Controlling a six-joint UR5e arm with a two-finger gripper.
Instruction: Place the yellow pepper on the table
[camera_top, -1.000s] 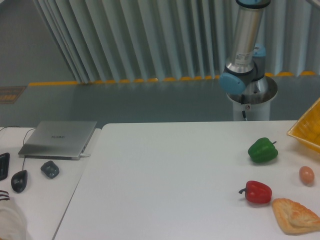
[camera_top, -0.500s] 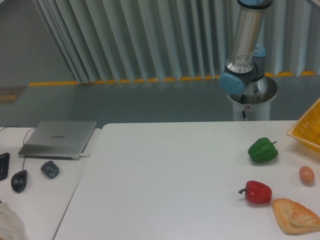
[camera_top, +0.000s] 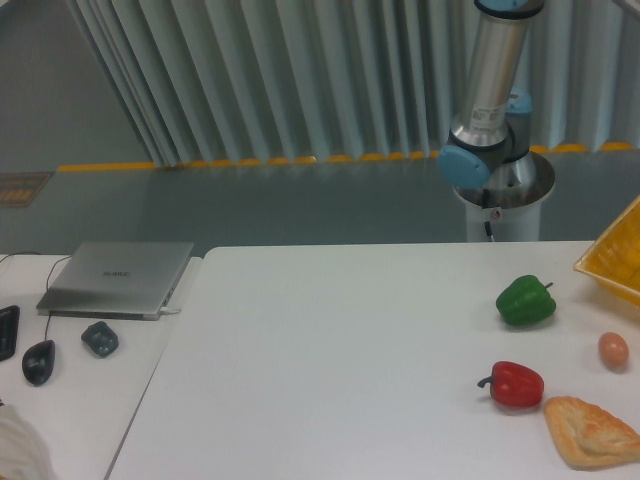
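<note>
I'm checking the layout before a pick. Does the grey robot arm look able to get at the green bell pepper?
Probably yes. The green bell pepper lies uncovered on the white table, close to the arm's base, apart from the red bell pepper. The hand is out of view.

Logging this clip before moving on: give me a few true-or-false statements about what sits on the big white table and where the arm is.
1. The glossy green bell pepper lies farther back than the glossy red bell pepper. True.
2. A yellow bell pepper lies on the large white tabletop. False: none shows there.
3. The flat golden-brown pastry lies left of the red pepper. False: it lies to its right.
4. The small brown egg lies apart from the yellow mesh basket. True.
5. The claw hovers over the green pepper. False: the claw is out of view; only the silver arm column shows.
</note>
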